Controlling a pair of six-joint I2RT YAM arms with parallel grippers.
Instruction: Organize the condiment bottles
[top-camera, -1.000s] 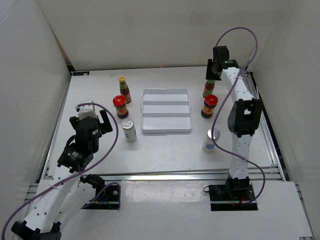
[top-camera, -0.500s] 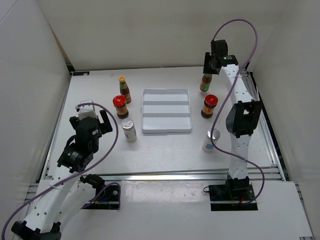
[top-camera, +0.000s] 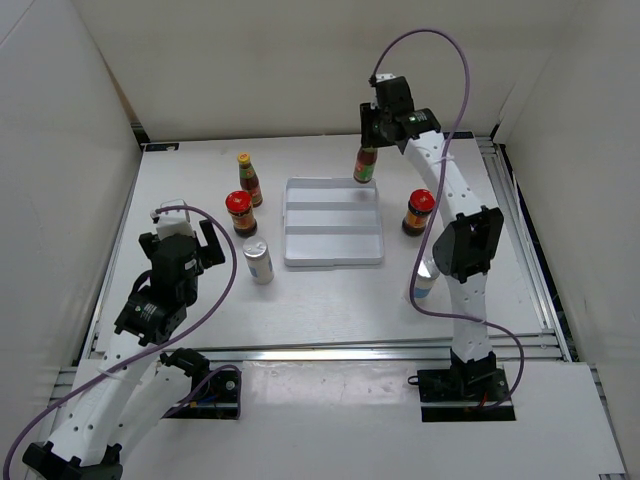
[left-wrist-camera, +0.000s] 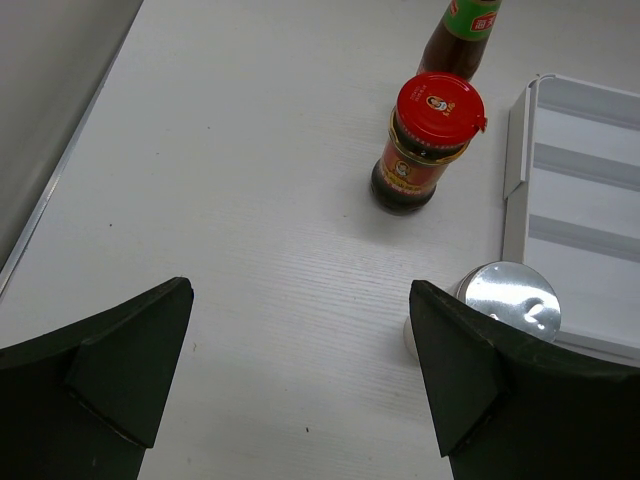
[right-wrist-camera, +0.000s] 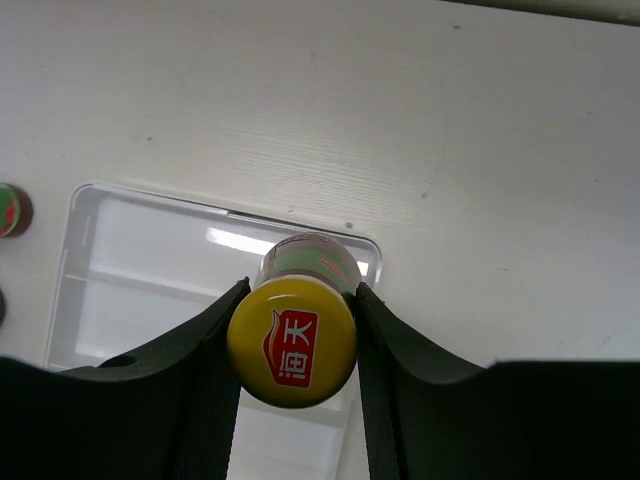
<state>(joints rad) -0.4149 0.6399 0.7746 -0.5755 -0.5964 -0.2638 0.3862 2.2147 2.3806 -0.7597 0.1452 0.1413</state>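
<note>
My right gripper (top-camera: 370, 140) is shut on the neck of a slim dark sauce bottle (top-camera: 365, 166) with a yellow cap (right-wrist-camera: 291, 345). It holds that bottle upright over the back right corner of the white stepped tray (top-camera: 333, 250). A second sauce bottle (top-camera: 248, 178), a red-lidded jar (top-camera: 240, 212) and a silver-topped shaker (top-camera: 259, 262) stand left of the tray. Right of it are another red-lidded jar (top-camera: 420, 211) and a shaker (top-camera: 424, 284) half hidden by the right arm. My left gripper (left-wrist-camera: 300, 300) hangs open and empty near the left shaker (left-wrist-camera: 510, 300), in front of the jar (left-wrist-camera: 428, 140).
White walls close the table on the left, back and right. The right arm's links and purple cable stretch over the table's right side. The tray (right-wrist-camera: 150, 260) has stepped rows and nothing stands in it.
The right gripper has carried the sauce bottle leftward from the back right of the table to above the tray's back right corner. The left arm has not moved.
</note>
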